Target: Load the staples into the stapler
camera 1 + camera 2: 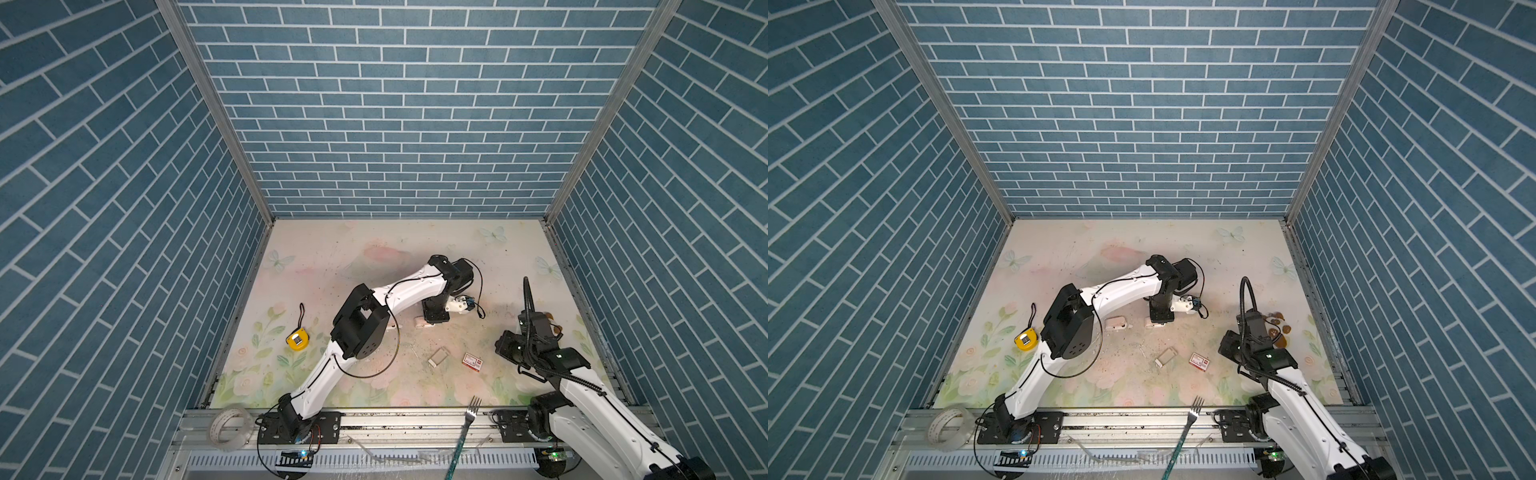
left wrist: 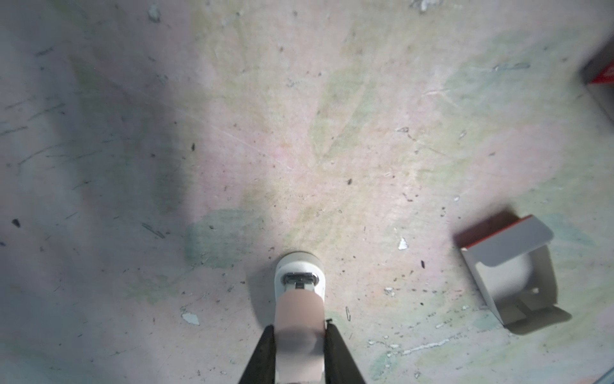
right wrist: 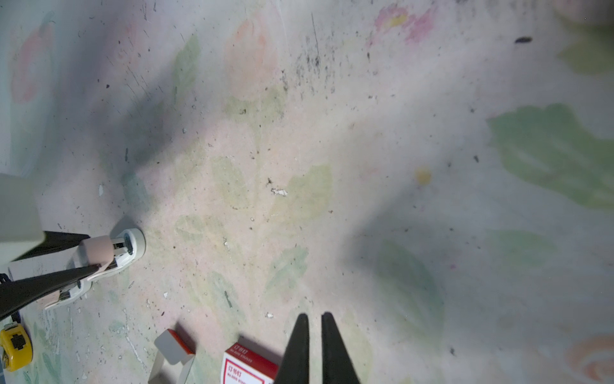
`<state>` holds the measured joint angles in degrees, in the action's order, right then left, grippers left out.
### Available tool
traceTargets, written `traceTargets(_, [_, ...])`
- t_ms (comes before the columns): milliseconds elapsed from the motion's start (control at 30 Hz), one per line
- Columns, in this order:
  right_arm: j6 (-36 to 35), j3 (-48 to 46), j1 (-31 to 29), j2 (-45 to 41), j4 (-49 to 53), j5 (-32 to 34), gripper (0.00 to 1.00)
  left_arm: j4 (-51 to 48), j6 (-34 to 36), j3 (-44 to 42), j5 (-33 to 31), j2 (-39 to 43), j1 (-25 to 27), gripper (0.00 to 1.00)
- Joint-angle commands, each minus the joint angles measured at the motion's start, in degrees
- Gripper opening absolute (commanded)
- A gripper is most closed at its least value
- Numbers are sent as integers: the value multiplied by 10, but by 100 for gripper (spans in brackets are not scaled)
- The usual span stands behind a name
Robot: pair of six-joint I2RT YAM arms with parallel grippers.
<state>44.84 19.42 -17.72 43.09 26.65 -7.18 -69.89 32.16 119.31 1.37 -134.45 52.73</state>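
The stapler [image 2: 299,289], white with a beige top, lies on the floral mat with its metal front end showing. My left gripper [image 2: 299,327] is opening around its beige body, one black finger on each side; it also shows in a top view [image 1: 430,320]. A red-and-white labelled box [image 3: 247,365] lies just beside my right gripper [image 3: 314,316], whose fingers stand nearly together with nothing between them. An open pale cardboard tray [image 2: 511,269] with a red edge lies between the box and the stapler and looks empty. The staples themselves are out of view.
A second beige-and-white piece [image 1: 1116,323] lies left of the stapler. A yellow tape measure [image 1: 297,340] sits at the left, brown discs [image 1: 1277,330] at the right. A fork [image 1: 467,419] and a tape roll [image 1: 230,424] rest on the front rail.
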Motion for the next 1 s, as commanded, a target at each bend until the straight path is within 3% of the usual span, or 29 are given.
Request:
traceTargets(0, [17,-6,2,-5,16,13,12,0,-4,-5,-2,16,-4,32])
traceTargets(367, [17,-6,2,-8,18,12,13,0,-5,-9,1,16,-3,45])
traceTargets(967, [19,-11,2,-10,14,11,14,29,-10,-58,-8,34,9,48])
